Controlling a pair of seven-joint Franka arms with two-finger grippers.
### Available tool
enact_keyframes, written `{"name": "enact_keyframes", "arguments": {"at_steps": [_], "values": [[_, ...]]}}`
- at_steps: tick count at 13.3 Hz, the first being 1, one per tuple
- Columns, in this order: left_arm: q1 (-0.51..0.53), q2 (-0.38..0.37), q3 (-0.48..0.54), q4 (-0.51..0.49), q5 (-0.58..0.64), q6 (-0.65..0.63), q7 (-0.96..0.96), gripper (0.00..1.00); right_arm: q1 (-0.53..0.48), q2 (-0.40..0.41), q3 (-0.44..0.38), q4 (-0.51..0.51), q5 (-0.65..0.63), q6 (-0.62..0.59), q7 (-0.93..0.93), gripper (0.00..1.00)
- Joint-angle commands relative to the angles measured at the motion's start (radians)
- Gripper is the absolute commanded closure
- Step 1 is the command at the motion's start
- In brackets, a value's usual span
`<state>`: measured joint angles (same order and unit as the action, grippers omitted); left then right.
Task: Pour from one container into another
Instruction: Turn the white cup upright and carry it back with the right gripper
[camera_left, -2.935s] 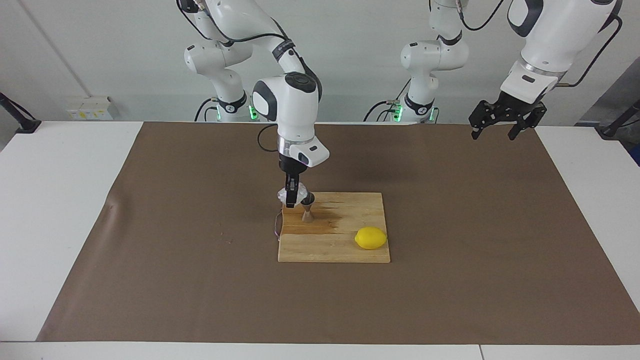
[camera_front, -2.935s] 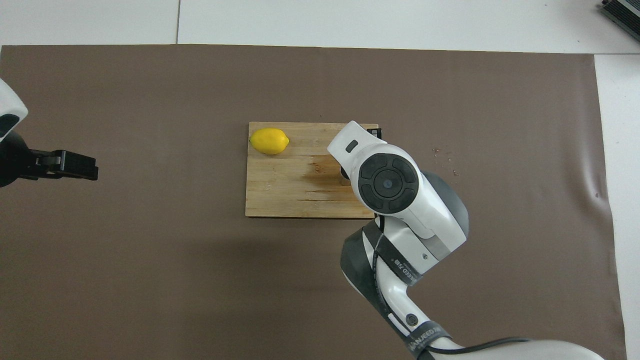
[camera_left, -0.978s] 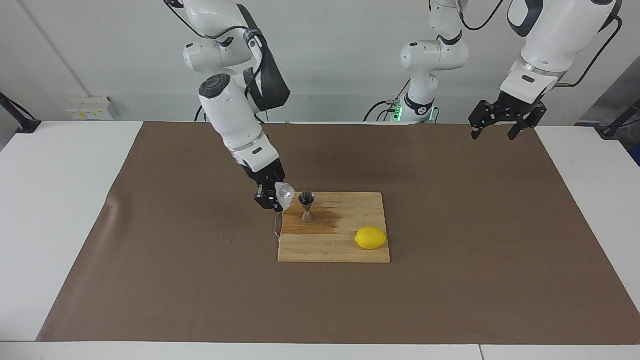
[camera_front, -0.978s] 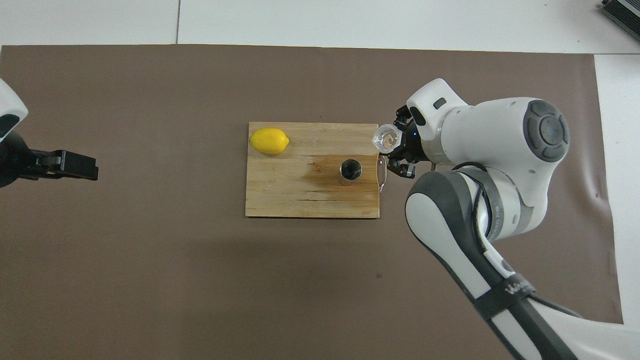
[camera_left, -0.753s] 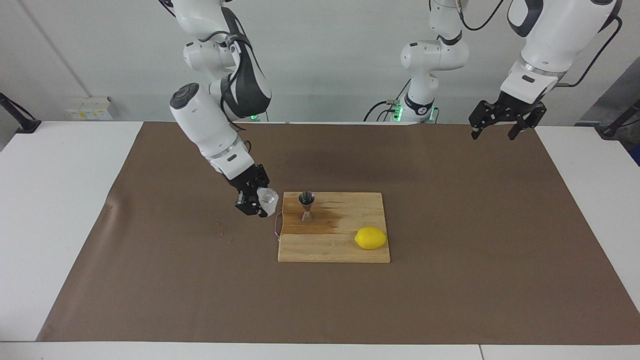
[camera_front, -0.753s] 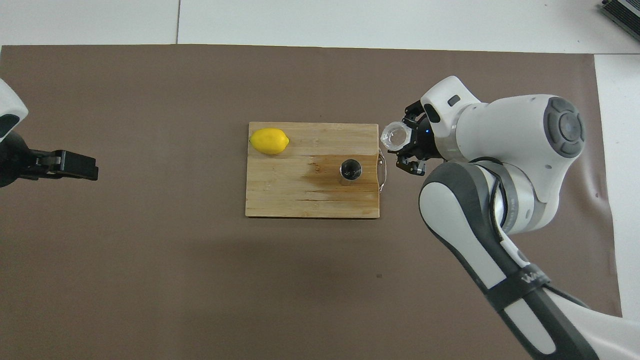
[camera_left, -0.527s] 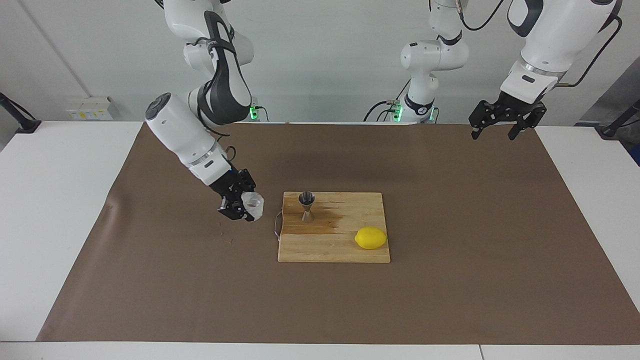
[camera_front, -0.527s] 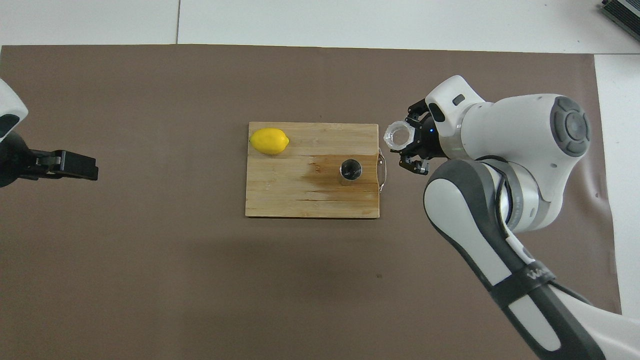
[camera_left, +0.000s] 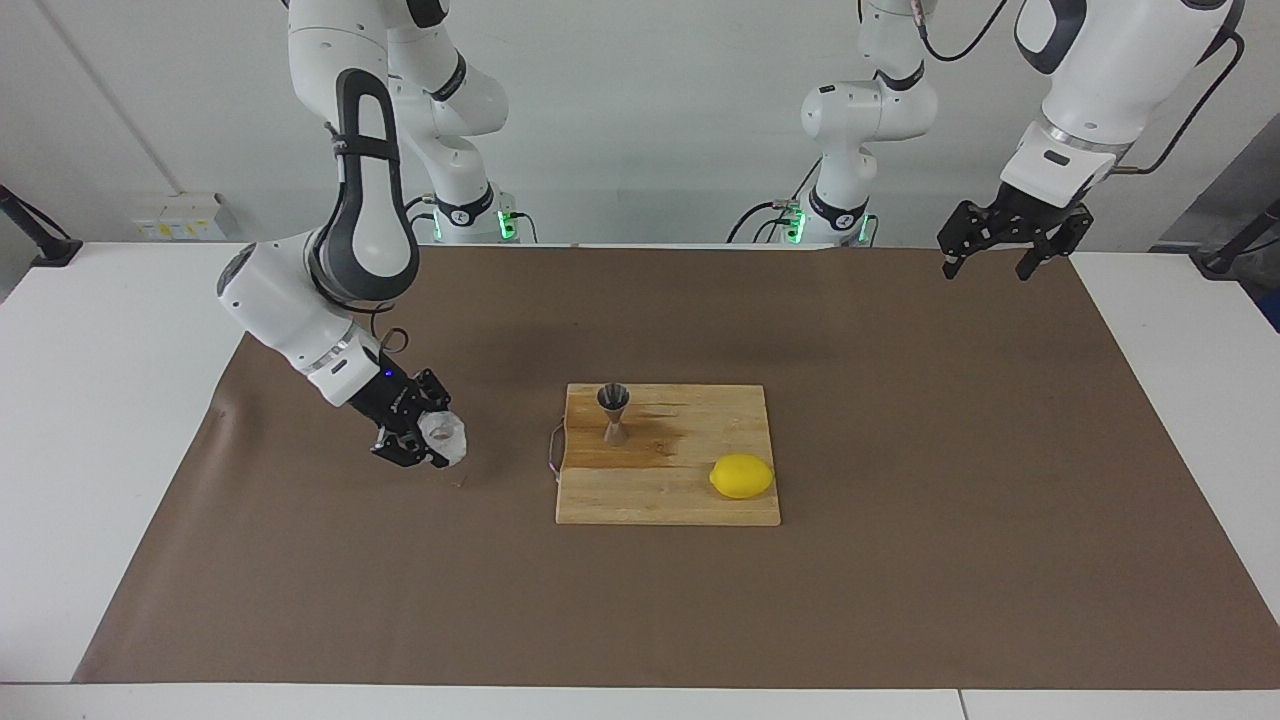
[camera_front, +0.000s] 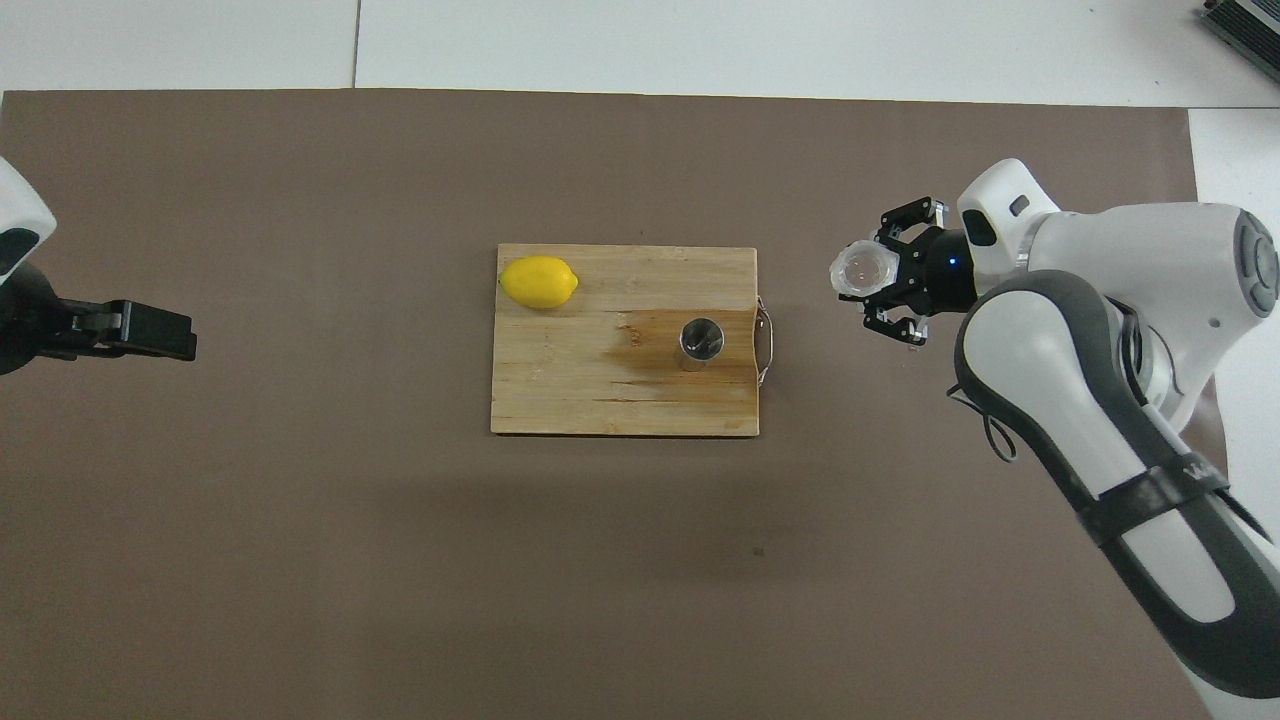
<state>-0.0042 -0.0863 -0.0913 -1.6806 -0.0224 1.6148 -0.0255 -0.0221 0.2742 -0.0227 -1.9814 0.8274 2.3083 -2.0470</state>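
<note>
My right gripper (camera_left: 432, 434) is shut on the small clear cup (camera_left: 446, 437) and holds it tilted, low over the brown mat, beside the cutting board toward the right arm's end of the table. The gripper (camera_front: 874, 276) and cup (camera_front: 858, 268) also show in the overhead view. The steel jigger (camera_left: 613, 413) stands upright on the wooden cutting board (camera_left: 690, 500), near the board's edge closest to the cup; it also shows from above (camera_front: 702, 340). My left gripper (camera_left: 985, 262) is open and empty and waits high over the middle of the mat's edge on its own side.
A yellow lemon (camera_left: 742, 476) lies on the board's corner farther from the robots, toward the left arm's end. A thin wire handle (camera_front: 766, 345) sticks out of the board's (camera_front: 560, 390) edge toward the cup. A brown mat (camera_left: 900, 560) covers the table.
My right gripper has carried the cup away from over the jigger, off the board toward the right arm's end, and lower toward the mat. The left arm has not moved.
</note>
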Motion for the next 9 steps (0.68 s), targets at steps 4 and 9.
{"name": "enact_keyframes", "arguments": {"at_steps": [4, 9], "values": [[0.006, -0.023, -0.004, -0.017, 0.015, -0.009, 0.013, 0.0, -0.099, 0.118, 0.012, -0.014, 0.16, -0.02, -0.286, 0.71], [0.006, -0.023, -0.004, -0.019, 0.015, -0.009, 0.013, 0.0, -0.11, 0.123, 0.012, -0.022, 0.162, -0.017, -0.305, 0.52]]}}
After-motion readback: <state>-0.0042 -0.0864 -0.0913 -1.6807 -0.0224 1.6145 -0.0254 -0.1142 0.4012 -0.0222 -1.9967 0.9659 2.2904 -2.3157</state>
